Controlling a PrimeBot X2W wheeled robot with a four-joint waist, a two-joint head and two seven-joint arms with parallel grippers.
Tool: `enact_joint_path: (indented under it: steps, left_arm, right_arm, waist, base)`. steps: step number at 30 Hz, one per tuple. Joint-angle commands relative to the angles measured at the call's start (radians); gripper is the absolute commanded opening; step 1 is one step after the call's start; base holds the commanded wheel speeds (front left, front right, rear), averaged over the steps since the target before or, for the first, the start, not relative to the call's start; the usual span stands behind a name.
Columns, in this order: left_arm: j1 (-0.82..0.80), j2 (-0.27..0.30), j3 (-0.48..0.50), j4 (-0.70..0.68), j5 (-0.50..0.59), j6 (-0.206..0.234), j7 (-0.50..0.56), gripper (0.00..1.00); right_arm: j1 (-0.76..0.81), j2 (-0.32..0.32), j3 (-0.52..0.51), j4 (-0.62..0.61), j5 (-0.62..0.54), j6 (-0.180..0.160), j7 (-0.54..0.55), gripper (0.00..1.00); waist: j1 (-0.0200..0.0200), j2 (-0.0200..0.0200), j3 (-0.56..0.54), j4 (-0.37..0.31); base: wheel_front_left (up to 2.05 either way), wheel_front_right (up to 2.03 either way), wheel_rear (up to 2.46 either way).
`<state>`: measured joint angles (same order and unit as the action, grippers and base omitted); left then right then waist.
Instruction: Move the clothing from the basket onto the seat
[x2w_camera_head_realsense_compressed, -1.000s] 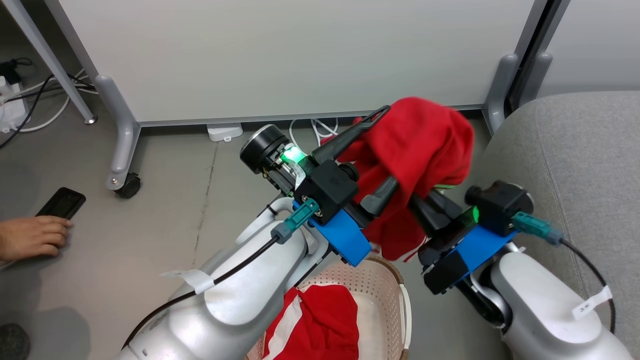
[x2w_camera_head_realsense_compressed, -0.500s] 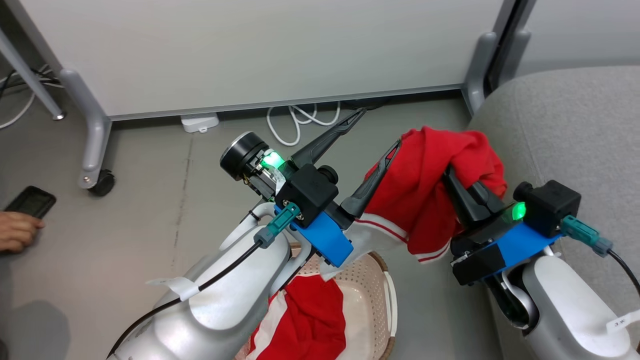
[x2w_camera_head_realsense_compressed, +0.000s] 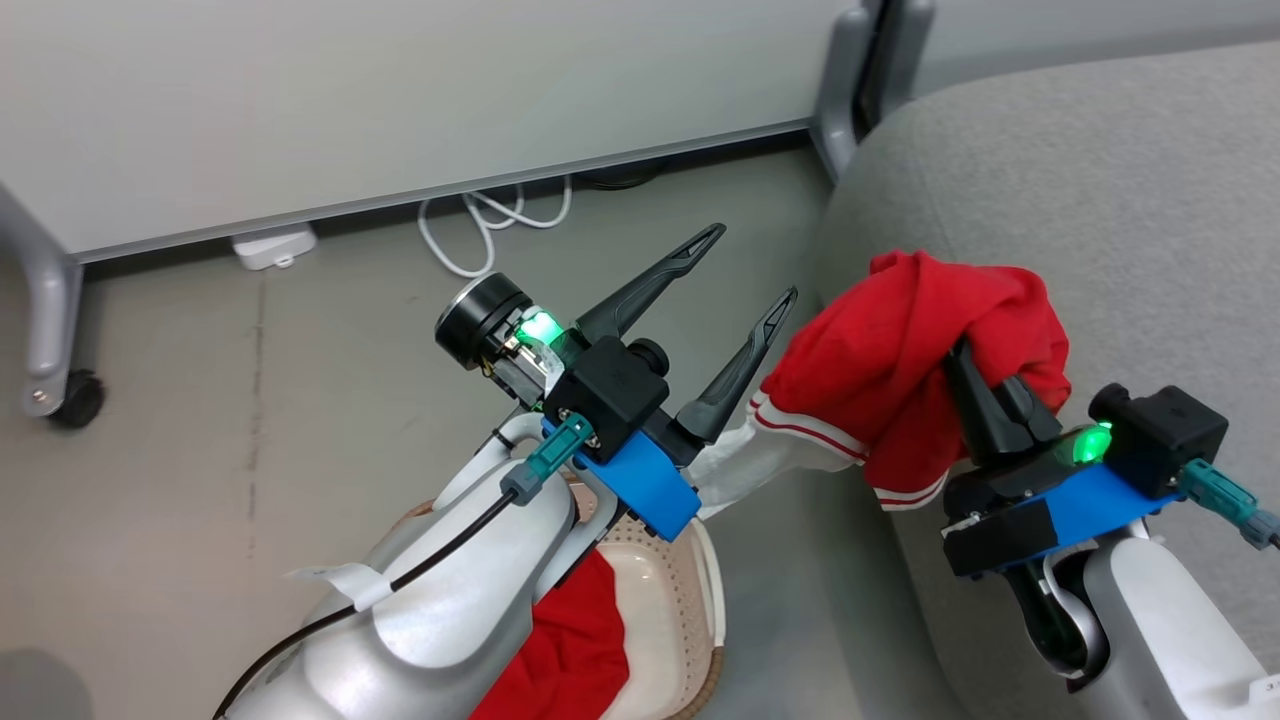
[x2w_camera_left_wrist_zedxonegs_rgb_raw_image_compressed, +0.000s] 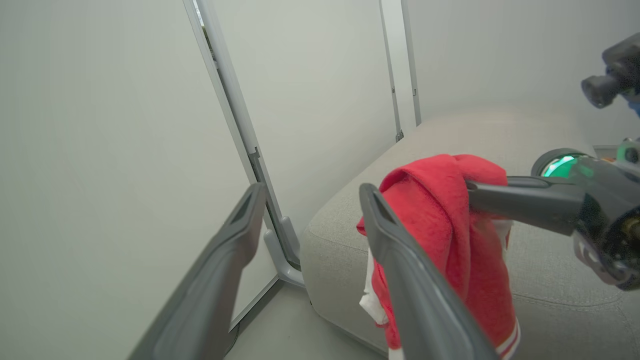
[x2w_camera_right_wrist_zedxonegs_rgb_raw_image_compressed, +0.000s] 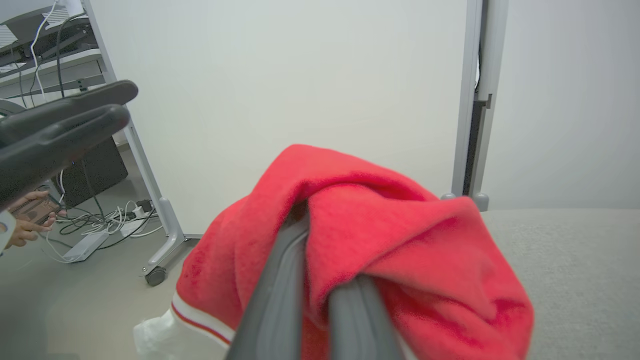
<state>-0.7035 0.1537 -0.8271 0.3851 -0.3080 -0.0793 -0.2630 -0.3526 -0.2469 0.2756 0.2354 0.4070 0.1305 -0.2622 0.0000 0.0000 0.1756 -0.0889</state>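
Right gripper (x2w_camera_head_realsense_compressed: 960, 365), at the right of the head view, has its two dark fingers pressed together on a red garment (x2w_camera_head_realsense_compressed: 900, 350). The cloth is bunched over the fingers, so their tips are buried. In its own wrist view the fingers run up the middle and vanish under the fold. The garment hangs over the near edge of the grey sofa (x2w_camera_head_realsense_compressed: 1100, 200), with its white-striped hem and a white panel drooping to the left. Whether any of it touches the cushion cannot be told.

Left gripper (x2w_camera_head_realsense_compressed: 752, 264), in the centre of the head view, is spread wide with nothing between its fingers, just left of the garment. Its lower finger may brush the hanging white panel, though the angle is poor.

At the bottom centre the basket (x2w_camera_head_realsense_compressed: 660, 590) is cut off by the frame edge and largely covered by the pale left forearm (x2w_camera_head_realsense_compressed: 450, 600). A second red garment (x2w_camera_head_realsense_compressed: 570, 650) lies in it, only partly seen. The sofa runs off the right edge.

A pale partition panel (x2w_camera_head_realsense_compressed: 300, 100) crosses the top of the head view. A white cable (x2w_camera_head_realsense_compressed: 480, 225) is looped on the floor (x2w_camera_head_realsense_compressed: 200, 450) below it, and a caster (x2w_camera_head_realsense_compressed: 75, 398) sits at the left edge. In the lower left of the right wrist view a person's hand (x2w_camera_right_wrist_zedxonegs_rgb_raw_image_compressed: 20, 232) holds something dark, too small to make out, near a power strip (x2w_camera_right_wrist_zedxonegs_rgb_raw_image_compressed: 82, 246).
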Motion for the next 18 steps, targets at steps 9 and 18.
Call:
enact_joint_path:
  steps: [9, 18]
  left_arm:
    - [0.006, -0.003, -0.01, 0.01, 0.007, -0.005, -0.003, 1.0]
    - [-0.006, -0.015, -0.023, 0.015, 0.008, -0.013, -0.003, 1.0]
  right_arm:
    - [0.069, 0.034, -0.071, -0.034, -0.032, 0.0, -0.004, 0.0]
    - [0.109, 0.065, -0.11, -0.051, -0.05, 0.001, -0.004, 0.0]
  waist:
    - [0.0, 0.0, 0.019, -0.116]
    - [0.0, 0.0, 0.031, -0.202]
  base:
    - [0.0, 0.0, 0.0]
    - [0.0, 0.0, 0.0]
